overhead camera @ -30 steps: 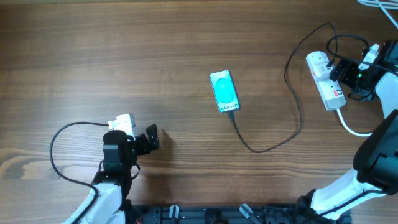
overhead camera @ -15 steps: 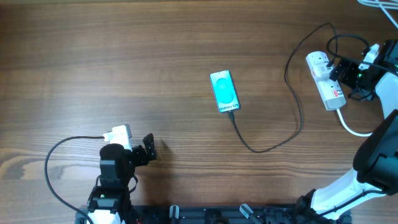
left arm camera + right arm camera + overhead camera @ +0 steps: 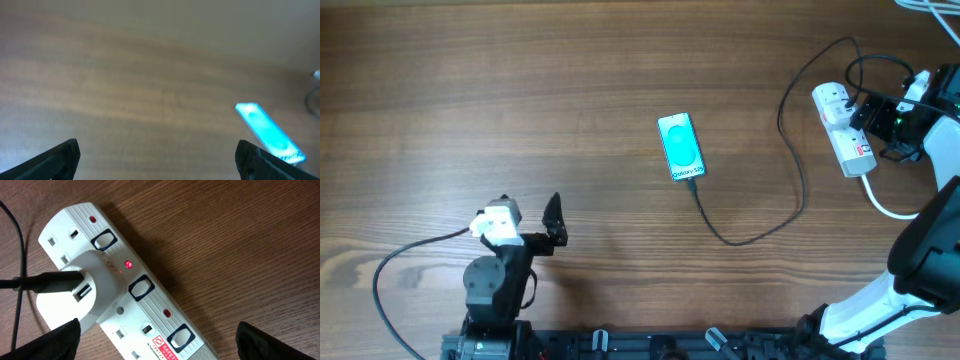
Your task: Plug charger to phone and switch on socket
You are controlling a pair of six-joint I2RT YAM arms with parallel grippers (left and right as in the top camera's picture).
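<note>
The phone (image 3: 681, 146) lies flat mid-table with its teal screen up; it also shows blurred in the left wrist view (image 3: 269, 132). The thin black charger cable (image 3: 790, 205) runs from the phone's lower edge in a loop to a white adapter (image 3: 92, 282) plugged into the socket (image 3: 842, 130). One red light (image 3: 128, 264) glows on the socket (image 3: 165, 305). My right gripper (image 3: 866, 122) is open just above the socket, as the right wrist view (image 3: 160, 347) shows. My left gripper (image 3: 552, 218) is open and empty near the front left, far from the phone (image 3: 160, 160).
The socket's thick white cord (image 3: 890, 208) curves off toward the right edge. The left arm's own black cable (image 3: 395, 262) loops over the table at the front left. The right arm's base stands at the front right.
My left arm has risen and tilted its gripper up, which now points toward the far side. The right arm, phone, cable and socket have not moved.
</note>
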